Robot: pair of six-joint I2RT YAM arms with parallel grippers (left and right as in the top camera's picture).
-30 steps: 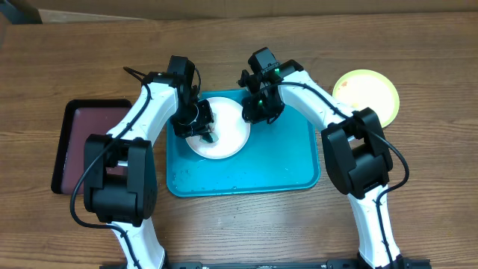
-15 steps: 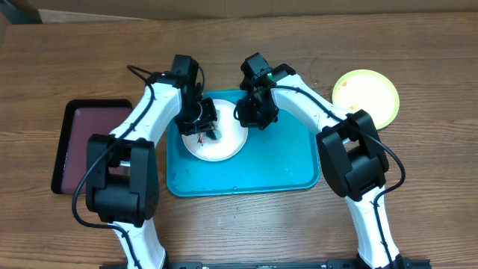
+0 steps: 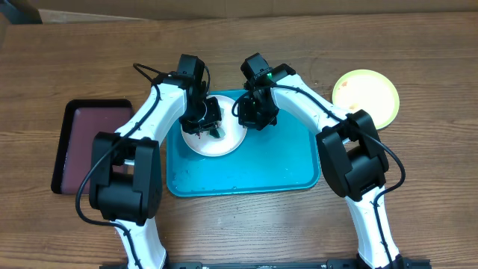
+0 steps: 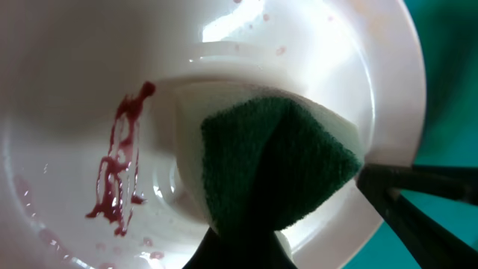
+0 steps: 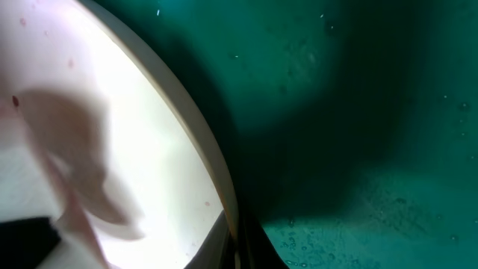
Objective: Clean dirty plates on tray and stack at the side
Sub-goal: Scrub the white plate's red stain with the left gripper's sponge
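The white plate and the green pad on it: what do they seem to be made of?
White plate: probably plastic, glossy, judging by its bright highlights. Green pad: seemingly a sponge, coarse fibrous green scouring layer over smooth white foam.

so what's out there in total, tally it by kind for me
plates: 2, a white plate and a yellow-green plate
trays: 2, the turquoise tray and a dark red tray
sponges: 1, the sponge
total: 5
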